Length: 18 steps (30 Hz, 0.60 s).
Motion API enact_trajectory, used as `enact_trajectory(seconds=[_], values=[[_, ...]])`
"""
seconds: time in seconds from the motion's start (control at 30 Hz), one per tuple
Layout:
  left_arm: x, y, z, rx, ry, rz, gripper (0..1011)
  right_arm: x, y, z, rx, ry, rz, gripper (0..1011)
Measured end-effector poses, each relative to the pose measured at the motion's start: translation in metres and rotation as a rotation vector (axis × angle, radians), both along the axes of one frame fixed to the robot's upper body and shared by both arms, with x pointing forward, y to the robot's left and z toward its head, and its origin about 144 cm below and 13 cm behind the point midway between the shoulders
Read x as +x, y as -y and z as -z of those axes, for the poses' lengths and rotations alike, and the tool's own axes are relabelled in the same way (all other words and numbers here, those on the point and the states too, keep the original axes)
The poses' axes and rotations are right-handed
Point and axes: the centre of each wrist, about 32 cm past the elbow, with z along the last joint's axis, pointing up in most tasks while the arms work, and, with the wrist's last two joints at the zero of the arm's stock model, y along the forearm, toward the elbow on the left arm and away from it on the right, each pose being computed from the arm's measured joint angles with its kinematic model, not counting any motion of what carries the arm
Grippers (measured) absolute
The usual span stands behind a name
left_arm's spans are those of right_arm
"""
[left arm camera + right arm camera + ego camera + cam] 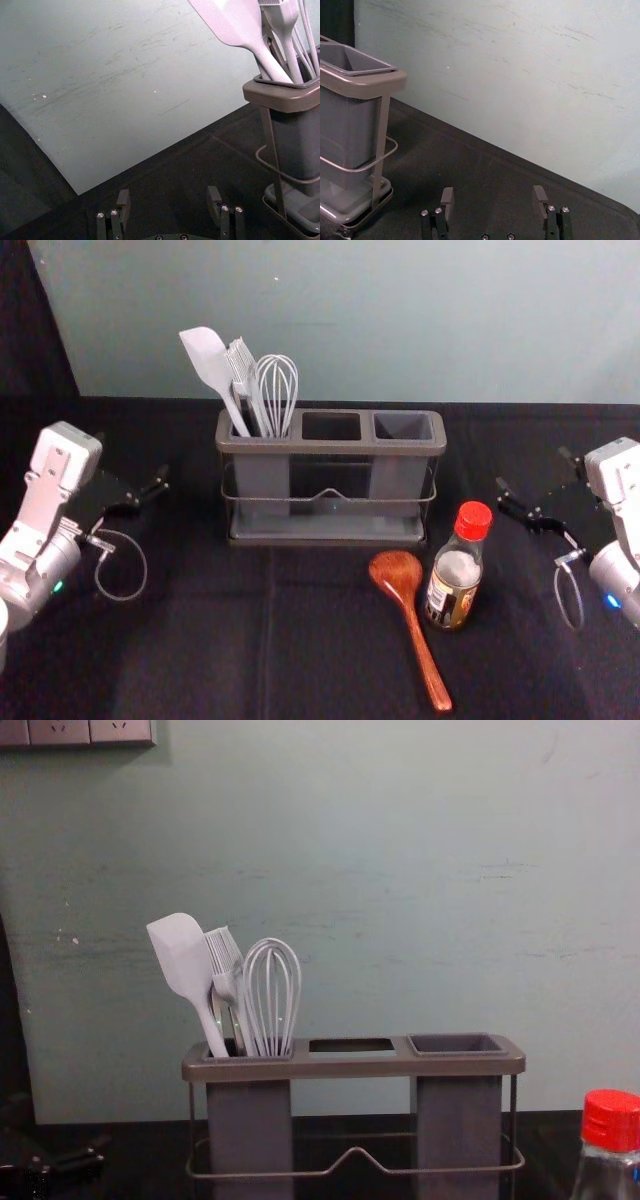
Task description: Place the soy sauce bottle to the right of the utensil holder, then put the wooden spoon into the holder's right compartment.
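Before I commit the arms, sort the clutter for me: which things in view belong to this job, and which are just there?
Job:
- soy sauce bottle
- wooden spoon, beside it
- utensil holder
- left gripper and right gripper, open, either side of the holder

Just there:
- spatula, brush, whisk, in its left compartment

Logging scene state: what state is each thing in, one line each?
Utensil holder: upright
Right compartment: empty
Soy sauce bottle: upright, capped
Wooden spoon: lying flat
Spatula: in left compartment
Brush: in left compartment
Whisk: in left compartment
Left gripper: open, left of holder
Right gripper: open, right of holder
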Motion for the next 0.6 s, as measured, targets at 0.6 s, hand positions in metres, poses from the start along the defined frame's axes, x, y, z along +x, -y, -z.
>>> enact_trajectory(seconds=[0.6], values=[[0.0, 0.0, 0.0, 0.0, 0.0, 0.0, 1005, 0.0, 0.0, 0.0, 0.0, 0.0, 0.0, 1003]])
